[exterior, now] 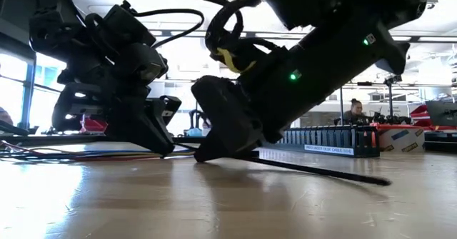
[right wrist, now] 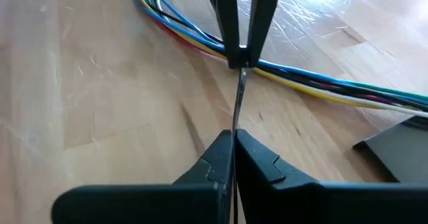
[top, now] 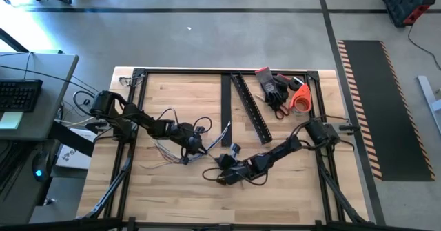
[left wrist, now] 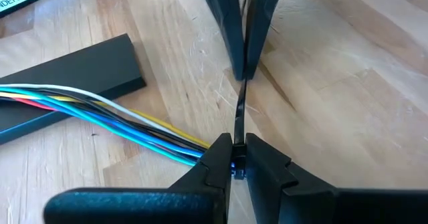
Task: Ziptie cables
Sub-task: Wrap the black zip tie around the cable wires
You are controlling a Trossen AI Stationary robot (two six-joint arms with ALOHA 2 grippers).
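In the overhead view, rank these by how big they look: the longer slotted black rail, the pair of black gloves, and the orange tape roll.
1. Longer slotted black rail, clearly the largest.
2. Black gloves.
3. Orange tape roll, clearly smaller than the gloves.

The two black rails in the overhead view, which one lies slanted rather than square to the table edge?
The longer slotted rail lies slanted, running diagonally from the table's far edge toward the right arm. The plain rail beside it lies straight, square to the table edge.
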